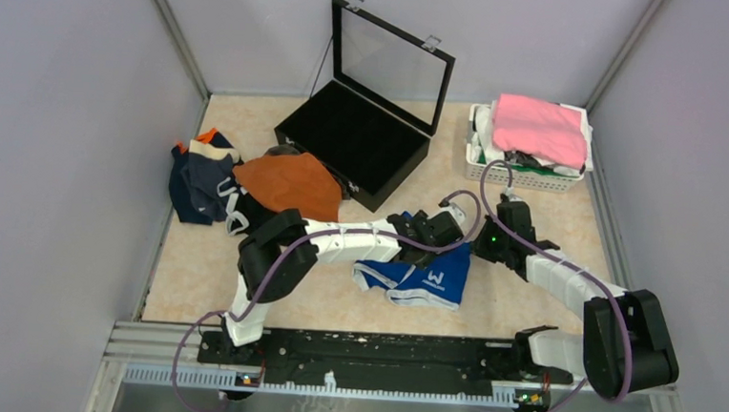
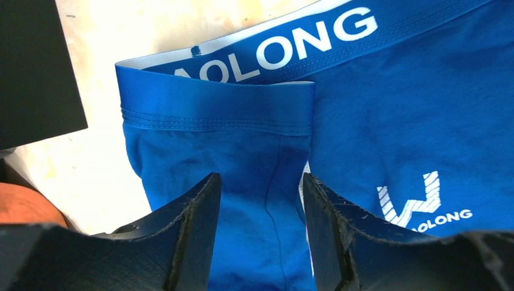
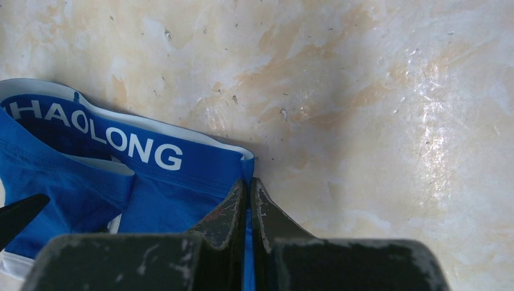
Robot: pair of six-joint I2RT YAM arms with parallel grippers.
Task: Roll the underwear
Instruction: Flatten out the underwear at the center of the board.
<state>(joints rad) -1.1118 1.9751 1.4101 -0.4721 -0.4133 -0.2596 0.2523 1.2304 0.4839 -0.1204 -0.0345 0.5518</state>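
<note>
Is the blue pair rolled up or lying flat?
Flat, not rolled. The blue briefs lie spread out, with one side folded in over the front, as the left wrist view shows.

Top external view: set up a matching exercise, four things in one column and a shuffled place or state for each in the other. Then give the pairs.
1 blue underwear
2 black case
3 white basket
4 orange underwear

A lid raised
B far right, holding a pink cloth
C in the middle, nearest the front edge
D left of the case

Pairs: 1-C, 2-A, 3-B, 4-D
</note>
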